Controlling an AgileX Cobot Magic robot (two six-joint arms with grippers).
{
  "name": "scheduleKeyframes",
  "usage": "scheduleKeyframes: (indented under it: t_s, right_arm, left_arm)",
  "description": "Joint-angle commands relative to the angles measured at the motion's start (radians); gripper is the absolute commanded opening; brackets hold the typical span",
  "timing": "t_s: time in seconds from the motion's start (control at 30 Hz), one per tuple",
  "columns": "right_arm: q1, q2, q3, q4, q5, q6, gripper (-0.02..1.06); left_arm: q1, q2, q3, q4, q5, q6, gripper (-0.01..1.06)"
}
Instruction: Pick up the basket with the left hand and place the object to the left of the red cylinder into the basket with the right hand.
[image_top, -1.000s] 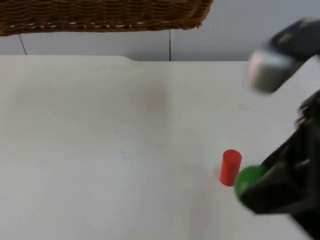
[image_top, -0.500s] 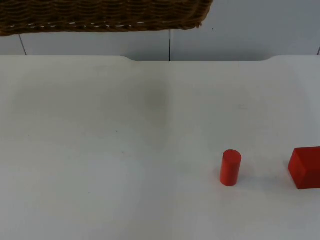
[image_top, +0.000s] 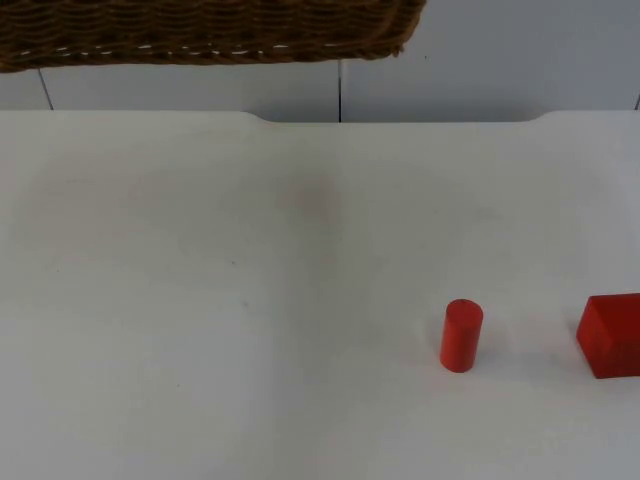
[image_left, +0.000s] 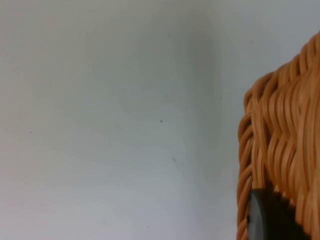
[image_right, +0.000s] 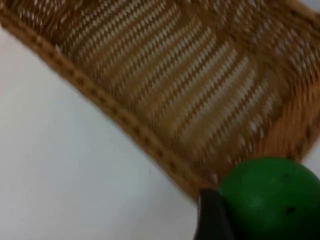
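A: Item one, left side?

B: Wicker basket (image_top: 205, 30), raised off the table (image_top: 200, 300), its woven wall at the far edge in the top view. The left gripper (image_left: 270, 215) sits against that wall; a black fingertip (image_left: 262, 217) lies flat on the weave. Pinching the rim, as far as shows, with the basket hanging just beside the finger.

A: Item two?

B: Green ball (image_right: 270, 197), held by the right gripper (image_right: 225, 220). A black finger (image_right: 210, 217) presses the ball's side, so that hand is closed on it. The basket's rim and open inside lie just beyond the ball, from that wrist view.

A: On the table itself?

B: Red cylinder (image_top: 461, 336), upright. Red block (image_top: 612, 335) well to its right, at the table's edge. Neither touches the other.
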Motion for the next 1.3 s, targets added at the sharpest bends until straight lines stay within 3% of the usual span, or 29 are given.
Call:
scheduleKeyframes:
  t_s: [0.0, 0.17, 0.33, 0.5, 0.57, 0.63, 0.67, 0.7, 0.77, 1.0, 1.27]
  right_arm:
    - [0.003, 0.073, -0.079, -0.013, -0.043, -0.008, 0.00]
    - [0.003, 0.265, -0.255, -0.015, -0.068, -0.030, 0.00]
    - [0.003, 0.369, -0.338, -0.036, -0.068, -0.030, 0.00]
    - [-0.009, 0.463, -0.369, -0.058, -0.075, -0.018, 0.13]
    - [-0.022, 0.486, -0.369, -0.057, -0.073, -0.001, 0.30]
    - [-0.022, 0.494, -0.369, -0.057, -0.070, 0.020, 0.60]
    - [-0.022, 0.494, -0.369, -0.057, -0.070, 0.020, 0.60]
    - [-0.022, 0.491, -0.369, -0.060, -0.077, 0.035, 0.82]
    - [-0.022, 0.480, -0.369, -0.062, -0.084, 0.033, 1.05]
    - [-0.022, 0.406, -0.369, -0.065, -0.092, 0.033, 1.05]
    - [-0.022, 0.244, -0.358, -0.063, 0.024, 0.028, 1.05]
  left_arm:
    - [0.003, -0.006, -0.001, -0.029, -0.003, -0.005, 0.00]
    - [0.003, -0.006, -0.001, -0.029, -0.003, -0.005, 0.00]
    - [0.003, -0.006, -0.001, -0.029, -0.003, -0.005, 0.00]
    - [0.003, -0.006, -0.001, -0.029, -0.003, -0.003, 0.00]
    - [0.003, -0.006, -0.001, -0.029, -0.003, -0.001, 0.00]
    - [0.003, -0.006, -0.001, -0.029, -0.003, -0.001, 0.00]
    - [0.003, -0.006, -0.001, -0.029, -0.003, -0.001, 0.00]
    - [0.003, -0.006, -0.001, -0.029, -0.003, -0.001, 0.00]
    - [0.003, -0.006, -0.001, -0.029, -0.003, 0.003, 0.00]
    - [0.003, -0.006, -0.001, -0.029, -0.003, 0.003, 0.00]
    - [0.003, -0.006, -0.001, -0.027, -0.003, 0.003, 0.00]
